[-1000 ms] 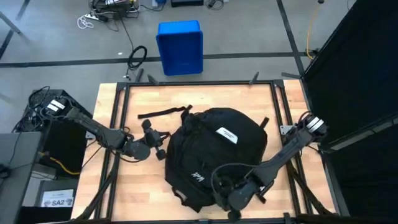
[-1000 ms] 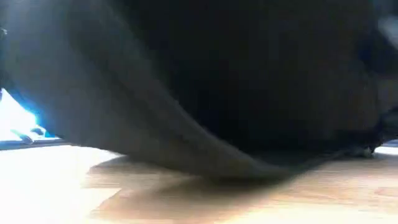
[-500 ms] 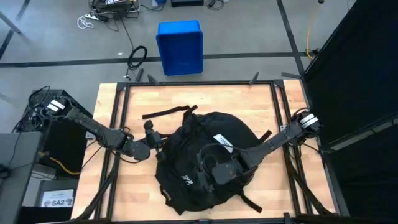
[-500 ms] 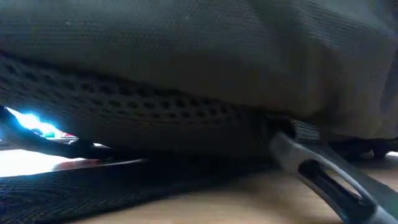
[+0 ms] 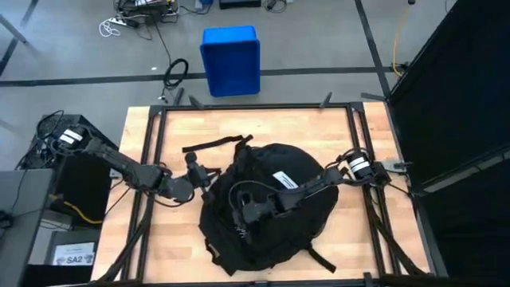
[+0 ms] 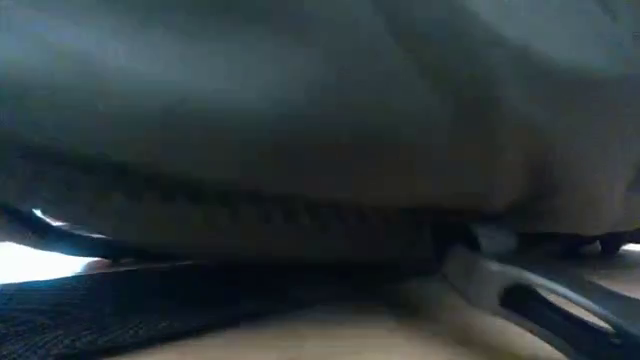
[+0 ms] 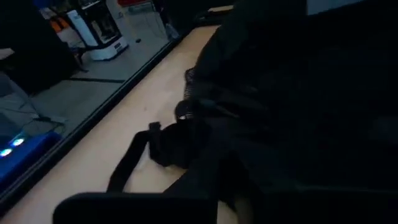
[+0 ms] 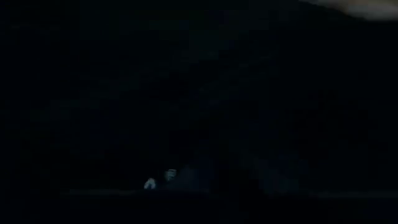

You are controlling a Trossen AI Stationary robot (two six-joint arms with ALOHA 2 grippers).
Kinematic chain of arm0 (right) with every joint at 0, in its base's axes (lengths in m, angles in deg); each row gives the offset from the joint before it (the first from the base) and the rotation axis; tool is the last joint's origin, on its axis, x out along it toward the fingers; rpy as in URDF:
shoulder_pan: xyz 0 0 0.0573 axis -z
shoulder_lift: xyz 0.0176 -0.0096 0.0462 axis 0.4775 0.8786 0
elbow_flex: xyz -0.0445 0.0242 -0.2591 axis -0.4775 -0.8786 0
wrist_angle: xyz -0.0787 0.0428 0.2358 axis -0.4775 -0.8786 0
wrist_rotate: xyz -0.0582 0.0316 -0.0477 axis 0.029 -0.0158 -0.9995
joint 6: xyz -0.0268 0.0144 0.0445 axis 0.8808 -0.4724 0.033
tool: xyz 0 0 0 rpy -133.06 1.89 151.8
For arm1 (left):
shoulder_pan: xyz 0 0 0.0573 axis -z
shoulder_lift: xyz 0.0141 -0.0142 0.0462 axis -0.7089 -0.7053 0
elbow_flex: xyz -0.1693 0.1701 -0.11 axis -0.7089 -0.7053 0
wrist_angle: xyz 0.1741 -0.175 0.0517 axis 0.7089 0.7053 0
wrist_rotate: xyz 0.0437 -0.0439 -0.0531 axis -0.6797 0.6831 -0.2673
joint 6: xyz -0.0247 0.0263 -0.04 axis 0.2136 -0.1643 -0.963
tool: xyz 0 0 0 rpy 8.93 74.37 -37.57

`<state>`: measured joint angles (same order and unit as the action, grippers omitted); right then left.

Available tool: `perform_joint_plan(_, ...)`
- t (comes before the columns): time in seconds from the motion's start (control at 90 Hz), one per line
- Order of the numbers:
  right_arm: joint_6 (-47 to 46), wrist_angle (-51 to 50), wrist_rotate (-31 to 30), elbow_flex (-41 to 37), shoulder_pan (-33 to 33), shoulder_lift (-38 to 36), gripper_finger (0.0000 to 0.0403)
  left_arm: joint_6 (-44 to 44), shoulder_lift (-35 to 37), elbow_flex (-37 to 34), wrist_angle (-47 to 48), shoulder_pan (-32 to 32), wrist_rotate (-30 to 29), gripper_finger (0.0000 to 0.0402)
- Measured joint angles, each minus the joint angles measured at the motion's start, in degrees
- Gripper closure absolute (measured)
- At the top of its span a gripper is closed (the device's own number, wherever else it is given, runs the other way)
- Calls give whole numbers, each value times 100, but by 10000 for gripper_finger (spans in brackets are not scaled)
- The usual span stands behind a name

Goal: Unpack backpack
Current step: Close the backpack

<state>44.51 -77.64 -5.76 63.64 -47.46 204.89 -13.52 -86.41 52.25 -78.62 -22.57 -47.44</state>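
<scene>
The backpack (image 5: 267,203) lies mid-bench. My right gripper (image 5: 241,214) hangs over its left flank, probably hunting the zipper; my left gripper (image 5: 199,177) braces its edge. Open or closed, can't tell for either.

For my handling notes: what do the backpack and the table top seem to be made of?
The backpack looks like soft black woven fabric, matte: it sags and creases, and the low view shows a mesh weave. The table top looks like light wood with a smooth finish: plank seams and grain show.
</scene>
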Motion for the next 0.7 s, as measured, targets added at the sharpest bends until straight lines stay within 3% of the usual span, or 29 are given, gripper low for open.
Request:
perform_joint_plan(0.289, -319, -130, 449, 17, -378, 162, 402, 516, -13, -2, -176, -949, 255, 401)
perform_joint_plan(0.411, -336, -230, 997, 11, -506, 189, 402, 870, 11, 19, -549, -1415, -181, 400)
perform_joint_plan(0.533, -333, -319, 1127, 16, -533, 214, 403, 1064, -9, 9, -615, -1878, 23, 401)
perform_joint_plan(0.7, -299, -415, 741, 7, -509, 181, 403, 1057, -1, 6, -705, -2073, 745, 401)
